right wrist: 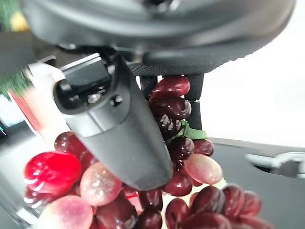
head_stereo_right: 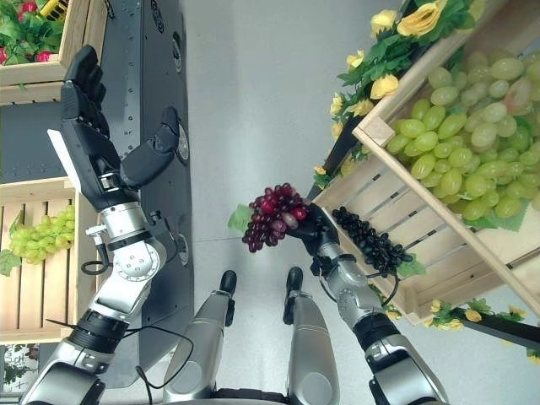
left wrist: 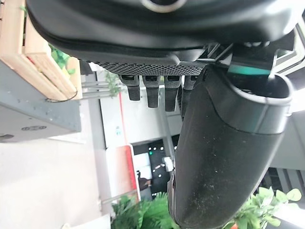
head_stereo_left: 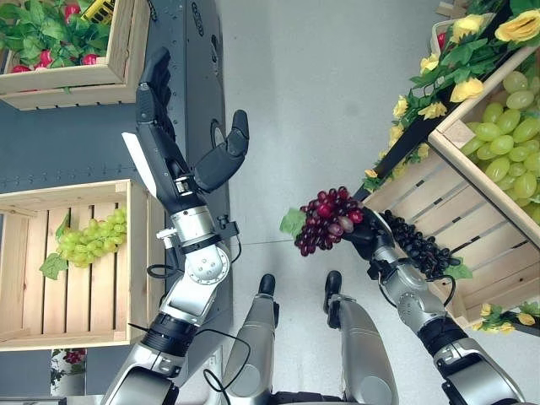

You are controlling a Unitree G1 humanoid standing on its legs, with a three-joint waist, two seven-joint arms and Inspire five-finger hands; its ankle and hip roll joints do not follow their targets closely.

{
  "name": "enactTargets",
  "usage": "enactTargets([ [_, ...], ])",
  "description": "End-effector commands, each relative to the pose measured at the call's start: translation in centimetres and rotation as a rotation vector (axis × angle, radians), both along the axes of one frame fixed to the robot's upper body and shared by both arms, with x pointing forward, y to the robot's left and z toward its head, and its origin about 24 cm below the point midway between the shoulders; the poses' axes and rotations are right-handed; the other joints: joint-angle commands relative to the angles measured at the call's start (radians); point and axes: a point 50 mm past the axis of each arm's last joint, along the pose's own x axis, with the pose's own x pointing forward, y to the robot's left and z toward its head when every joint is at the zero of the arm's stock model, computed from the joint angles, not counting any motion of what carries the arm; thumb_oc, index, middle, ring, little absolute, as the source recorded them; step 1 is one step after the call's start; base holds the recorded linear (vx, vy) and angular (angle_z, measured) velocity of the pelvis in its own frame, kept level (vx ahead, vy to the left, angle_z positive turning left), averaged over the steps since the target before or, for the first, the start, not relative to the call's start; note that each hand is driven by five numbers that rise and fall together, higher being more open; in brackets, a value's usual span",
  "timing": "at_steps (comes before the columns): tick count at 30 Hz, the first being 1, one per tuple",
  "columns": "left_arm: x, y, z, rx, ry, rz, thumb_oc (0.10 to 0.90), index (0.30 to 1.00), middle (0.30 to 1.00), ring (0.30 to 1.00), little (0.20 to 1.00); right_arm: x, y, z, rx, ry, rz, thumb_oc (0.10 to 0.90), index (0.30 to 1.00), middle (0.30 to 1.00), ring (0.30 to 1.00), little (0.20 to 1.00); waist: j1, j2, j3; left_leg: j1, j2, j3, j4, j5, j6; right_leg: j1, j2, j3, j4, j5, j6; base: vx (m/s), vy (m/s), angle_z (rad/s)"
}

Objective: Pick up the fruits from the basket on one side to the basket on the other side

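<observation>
Red grapes [head_stereo_left: 325, 219] hang in a bunch from the right hand [head_stereo_left: 361, 232], clear of both crates and over the floor. In the right wrist view the thumb [right wrist: 119, 138] crosses the front of the bunch while the fingers [right wrist: 193, 95] curl behind it, so the grapes are pinched between them. Just to the right of that hand, black grapes [head_stereo_left: 418, 243] lie on the slats of the right wooden crate [head_stereo_left: 460, 215]. The left hand [head_stereo_left: 181, 143] is raised with fingers straight and thumb spread, holding nothing; beside its wrist, green grapes [head_stereo_left: 89, 239] rest in the left wooden crate [head_stereo_left: 76, 295].
</observation>
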Motion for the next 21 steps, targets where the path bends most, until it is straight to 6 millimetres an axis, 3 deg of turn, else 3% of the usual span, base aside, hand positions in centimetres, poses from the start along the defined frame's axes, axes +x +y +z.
enactTargets([
  [1,-1.8,-0.3,2.8,0.006,-0.226,-0.035,0.8,0.9,0.9,0.9,0.9,1.2,-0.3,5.9,0.194,-0.317,-0.12,0.4,0.3,0.3,0.3,0.3,-0.009,-0.008,-0.045,-0.13,-0.058,0.02,-0.007,0.196,0.032,0.155,0.019,0.006,-0.062,-0.013,-0.045,0.12,-0.048,-0.11],
  [9,-2.3,1.2,0.3,0.056,-0.044,-0.059,0.8,0.9,0.9,0.9,0.9,-1.3,-3.4,2.6,0.28,-0.227,-0.315,0.4,0.3,0.3,0.3,0.3,0.002,-0.021,-0.077,-0.089,-0.044,0.03,0.002,0.166,0.035,0.27,0.019,0.0,-0.131,0.007,-0.036,0.18,-0.06,-0.02],
  [12,-3.0,2.4,-1.4,0.081,0.063,-0.066,0.8,0.9,0.9,0.9,0.9,-3.6,-5.4,-0.1,0.313,-0.133,-0.456,0.4,0.3,0.3,0.3,0.3,0.013,-0.031,-0.113,-0.046,-0.036,0.031,-0.011,0.15,0.037,0.337,0.017,-0.001,-0.162,0.017,-0.025,0.31,-0.083,-0.01],
  [21,-4.6,4.5,-3.5,0.135,0.211,-0.076,0.8,0.9,0.9,0.9,0.9,-8.1,-6.9,-5.0,0.411,0.058,-0.683,0.4,0.3,0.3,0.3,0.3,0.036,-0.052,-0.174,0.047,-0.014,0.024,-0.045,0.143,0.027,0.439,0.025,-0.006,-0.204,0.038,-0.004,0.21,-0.077,0.0],
])
